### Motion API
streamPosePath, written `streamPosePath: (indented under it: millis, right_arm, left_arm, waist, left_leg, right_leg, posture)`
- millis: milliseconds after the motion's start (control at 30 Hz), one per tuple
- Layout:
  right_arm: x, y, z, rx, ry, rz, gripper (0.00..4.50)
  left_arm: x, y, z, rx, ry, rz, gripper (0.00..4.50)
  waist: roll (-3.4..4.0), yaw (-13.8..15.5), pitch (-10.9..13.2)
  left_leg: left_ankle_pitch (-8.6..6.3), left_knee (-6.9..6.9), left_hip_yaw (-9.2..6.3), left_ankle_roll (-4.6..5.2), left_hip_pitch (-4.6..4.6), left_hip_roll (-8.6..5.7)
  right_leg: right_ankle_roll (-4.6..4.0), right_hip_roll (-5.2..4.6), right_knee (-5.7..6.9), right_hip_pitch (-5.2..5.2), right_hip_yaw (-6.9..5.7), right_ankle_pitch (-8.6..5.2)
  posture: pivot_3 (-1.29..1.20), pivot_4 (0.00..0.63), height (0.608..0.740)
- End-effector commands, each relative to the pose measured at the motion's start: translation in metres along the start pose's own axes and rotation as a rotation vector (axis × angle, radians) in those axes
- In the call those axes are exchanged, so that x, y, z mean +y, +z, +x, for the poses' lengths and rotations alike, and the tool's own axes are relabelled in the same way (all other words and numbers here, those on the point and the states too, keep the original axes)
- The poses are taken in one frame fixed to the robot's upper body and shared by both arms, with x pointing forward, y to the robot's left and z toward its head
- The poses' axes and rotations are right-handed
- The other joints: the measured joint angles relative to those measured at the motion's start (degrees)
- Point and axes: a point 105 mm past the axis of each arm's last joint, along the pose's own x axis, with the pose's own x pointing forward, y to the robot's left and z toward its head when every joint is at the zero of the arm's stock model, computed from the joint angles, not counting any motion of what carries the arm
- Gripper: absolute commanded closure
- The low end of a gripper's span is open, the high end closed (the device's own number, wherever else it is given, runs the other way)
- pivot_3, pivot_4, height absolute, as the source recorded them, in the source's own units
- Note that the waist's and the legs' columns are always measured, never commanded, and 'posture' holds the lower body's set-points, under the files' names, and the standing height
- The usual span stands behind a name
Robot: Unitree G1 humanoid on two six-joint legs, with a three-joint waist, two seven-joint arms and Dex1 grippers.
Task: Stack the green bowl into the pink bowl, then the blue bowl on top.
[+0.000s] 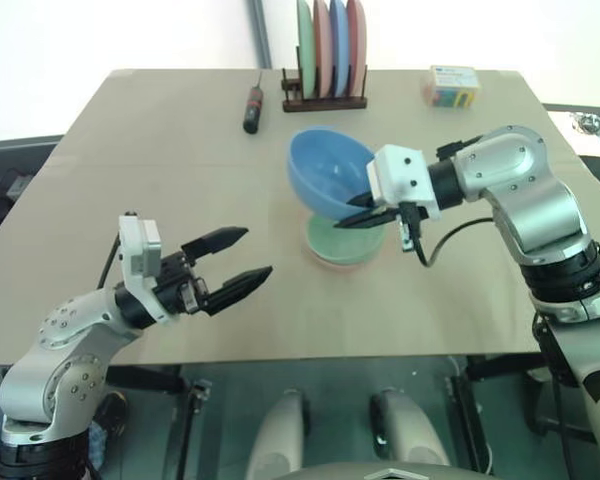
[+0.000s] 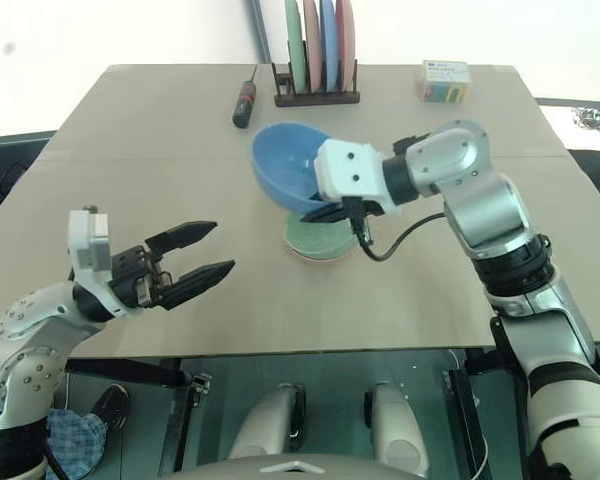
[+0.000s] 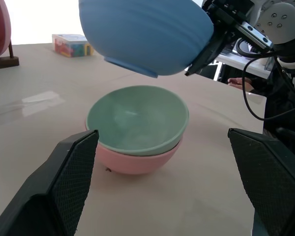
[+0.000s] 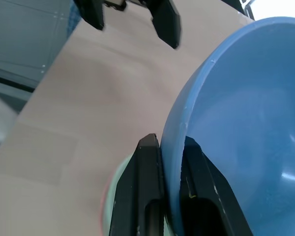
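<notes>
Above the middle of the table [image 1: 180, 150], the blue bowl [image 1: 328, 170] is hanging tilted in the air, its open side facing up and toward the robot's right. The right gripper [image 1: 368, 212] is pinching its rim, one black finger [image 4: 140, 196] lying against the outside wall and the other inside, so the jaws are nearly closed on the thin edge. Directly beneath it, the green bowl [image 3: 137, 120] is sitting upright inside the pink bowl [image 3: 135, 161], the pair resting on the table with only a band of pink showing under the green rim. The blue bowl is not touching the pair; a clear gap is showing between them in the left wrist view.

Well to the left, near the front edge, the left gripper [image 1: 238, 258] is hovering above the table, pointing toward the bowls with its two fingers spread wide and nothing between them.

Farther back, a rack [image 1: 325, 98] is holding four plates [image 1: 330, 45] on edge, green, pink, blue and red. Just beside it to the left, a screwdriver [image 1: 252, 108] is lying on the table, and a small colourful box [image 1: 452, 86] is sitting near the far right corner.
</notes>
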Motion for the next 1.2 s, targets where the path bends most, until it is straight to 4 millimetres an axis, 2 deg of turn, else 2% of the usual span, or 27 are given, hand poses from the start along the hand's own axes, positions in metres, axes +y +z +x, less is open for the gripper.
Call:
streamPosePath:
  millis: [33,67,100,133,200,300,367,433,533,667,767,933,1200]
  right_arm:
    - [-0.003,0.003,-0.006,0.013,-0.034,-0.024,2.72]
    - [-0.007,0.001,-0.007,0.016,-0.055,-0.023,2.39]
    - [-0.012,-0.001,-0.010,0.022,-0.087,-0.022,1.80]
    - [-0.016,-0.003,-0.012,0.028,-0.113,-0.019,1.57]
    - [-0.024,-0.009,-0.020,0.026,-0.178,0.026,0.80]
    - [-0.027,-0.028,-0.041,-0.031,-0.279,0.208,0.80]
    - [-0.017,-0.047,-0.061,-0.084,-0.350,0.322,0.80]
    - [0.002,-0.063,-0.080,-0.142,-0.398,0.419,0.80]
    - [0.035,-0.089,-0.101,-0.109,-0.405,0.516,0.80]
    - [0.065,-0.111,-0.127,-0.084,-0.458,0.610,0.80]
    - [0.083,-0.123,-0.143,-0.071,-0.511,0.661,0.80]
    - [0.101,-0.129,-0.156,-0.101,-0.557,0.659,0.80]
    - [0.109,-0.140,-0.164,-0.076,-0.585,0.664,0.80]
  left_arm:
    - [-0.001,0.005,0.000,0.003,-0.011,0.041,0.00]
    - [0.000,0.004,0.000,0.007,-0.008,0.046,0.00]
    - [0.002,0.003,-0.001,0.017,0.005,0.054,0.00]
    - [0.003,0.002,-0.001,0.025,0.018,0.063,0.00]
    - [0.007,-0.001,-0.001,0.047,0.059,0.084,0.00]
    - [0.009,-0.008,-0.004,0.091,0.116,0.062,0.00]
    - [0.009,-0.011,-0.007,0.113,0.160,0.058,0.00]
    - [0.007,-0.015,-0.013,0.137,0.190,0.066,0.00]
    - [0.004,-0.020,-0.019,0.152,0.222,0.055,0.00]
    - [0.001,-0.023,-0.024,0.169,0.238,0.063,0.00]
    - [-0.002,-0.025,-0.030,0.185,0.250,0.067,0.00]
    - [-0.001,-0.027,-0.040,0.210,0.282,0.076,0.00]
    - [0.007,-0.025,-0.047,0.215,0.321,0.102,0.00]
  waist:
    - [0.00,-0.06,0.00]
    - [0.00,-0.08,0.00]
    - [0.00,-0.09,0.00]
    - [0.00,-0.09,0.00]
    - [0.00,-0.11,0.00]
    - [-0.04,0.03,-0.02]
    - [-0.18,0.41,-0.11]
    - [-0.25,0.72,-0.15]
    - [-0.19,1.23,-0.11]
    - [-0.18,1.09,-0.12]
    - [-0.20,0.96,-0.13]
    - [-0.20,1.02,-0.14]
    - [-0.20,1.09,-0.14]
  left_leg:
    - [0.00,0.00,0.00,0.00,0.00,0.00]
    - [0.00,0.00,0.00,0.00,-0.01,0.00]
    - [0.00,0.00,0.00,0.00,-0.01,0.00]
    - [0.00,-0.01,0.01,0.00,-0.02,0.00]
    - [0.00,-0.01,0.02,0.00,-0.02,0.00]
    - [0.00,-0.01,0.03,0.00,-0.03,0.00]
    - [0.00,-0.03,-0.03,0.00,-0.06,-0.02]
    - [-0.01,-0.04,-0.02,0.01,-0.10,-0.04]
    - [-0.02,-0.11,0.08,0.03,-0.09,-0.07]
    - [-0.02,-0.09,0.14,0.03,0.04,0.00]
    - [-0.02,-0.06,0.20,0.03,0.10,0.04]
    - [-0.02,-0.02,0.21,0.03,0.08,0.04]
    - [-0.02,0.00,0.22,0.03,0.08,0.03]
  right_leg:
    - [0.03,0.00,0.00,0.00,0.00,0.02]
    - [0.03,0.00,0.00,-0.01,0.00,0.02]
    - [0.06,0.00,0.00,-0.01,0.00,0.04]
    - [0.11,0.00,-0.01,-0.01,0.00,0.07]
    - [0.11,0.00,-0.02,-0.02,0.01,0.07]
    - [0.11,0.00,-0.02,-0.02,0.03,0.07]
    - [0.12,-0.02,-0.08,0.02,0.00,0.07]
    - [0.12,-0.07,-0.19,0.06,-0.02,0.07]
    - [0.11,-0.11,-0.24,0.03,0.05,0.07]
    - [-0.06,-0.04,-0.13,0.03,0.08,-0.04]
    - [-0.06,0.01,-0.13,0.08,0.13,-0.07]
    - [-0.01,0.01,-0.13,0.08,0.15,-0.10]
    - [0.11,0.01,-0.14,0.09,0.15,-0.17]
  posture:
    - [0.00,0.150,0.740]
    - [0.00,0.150,0.740]
    - [0.00,0.150,0.740]
    - [0.00,0.150,0.740]
    - [0.00,0.150,0.740]
    - [0.00,0.150,0.740]
    - [0.00,0.150,0.740]
    - [0.00,0.150,0.740]
    - [0.00,0.150,0.740]
    - [0.00,0.150,0.740]
    - [0.00,0.150,0.740]
    - [0.00,0.150,0.740]
    - [0.00,0.150,0.740]
